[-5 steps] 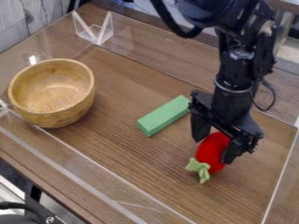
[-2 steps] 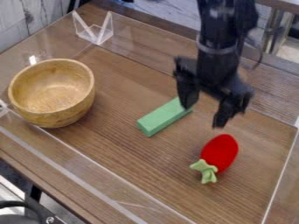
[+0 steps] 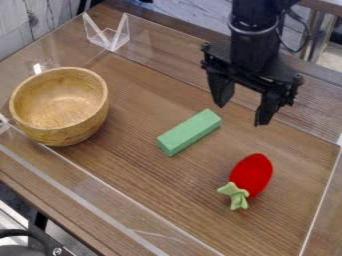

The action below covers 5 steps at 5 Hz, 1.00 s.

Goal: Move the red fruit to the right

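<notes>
My arm comes down from the top edge, wrist near vertical; my end effector (image 3: 249, 104) points downward, fingers spread wide, gripping nothing.

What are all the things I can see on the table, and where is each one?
red fruit: one, bright red with a pale green leafy end, lying at the lower right of the table
green block: one, green, lying in the middle, up and left of the red fruit
wooden bowl: one, light wood, empty, on the left
clear stand: one, see-through, at the back left
table: one, brown wood with a clear raised rim
claw: one, black, open, holding nothing, in the air above the right side
</notes>
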Motion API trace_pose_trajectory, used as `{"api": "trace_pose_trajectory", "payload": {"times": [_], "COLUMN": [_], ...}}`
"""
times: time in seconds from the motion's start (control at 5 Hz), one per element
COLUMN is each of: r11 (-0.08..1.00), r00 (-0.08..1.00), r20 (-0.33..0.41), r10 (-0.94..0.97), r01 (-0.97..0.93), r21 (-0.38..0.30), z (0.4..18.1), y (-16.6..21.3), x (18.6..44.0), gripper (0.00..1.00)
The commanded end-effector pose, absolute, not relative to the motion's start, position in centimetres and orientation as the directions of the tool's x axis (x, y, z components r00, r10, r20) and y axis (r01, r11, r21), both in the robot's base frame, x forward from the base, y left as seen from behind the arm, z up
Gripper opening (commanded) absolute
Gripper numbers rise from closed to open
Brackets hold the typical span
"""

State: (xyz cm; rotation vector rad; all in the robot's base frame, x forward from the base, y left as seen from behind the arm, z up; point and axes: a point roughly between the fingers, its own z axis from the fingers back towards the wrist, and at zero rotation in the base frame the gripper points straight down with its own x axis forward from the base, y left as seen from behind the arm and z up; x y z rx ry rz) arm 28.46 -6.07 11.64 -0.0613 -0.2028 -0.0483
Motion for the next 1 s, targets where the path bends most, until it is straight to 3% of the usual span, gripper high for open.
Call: {"api": "trace_pose_trajectory", "payload": {"times": [0.0, 0.8], "r11": [0.996, 0.997], "r00": [0.963, 0.978], "r20": [0.265, 0.201], "r10": [-0.048, 0.052], "r01": [0.067, -0.041], "r21": [-0.062, -0.059], "z": [13.7, 12.3], "y": [-5.5, -4.6], "x": [29.8, 31.5], "gripper": [1.00, 1.00]}}
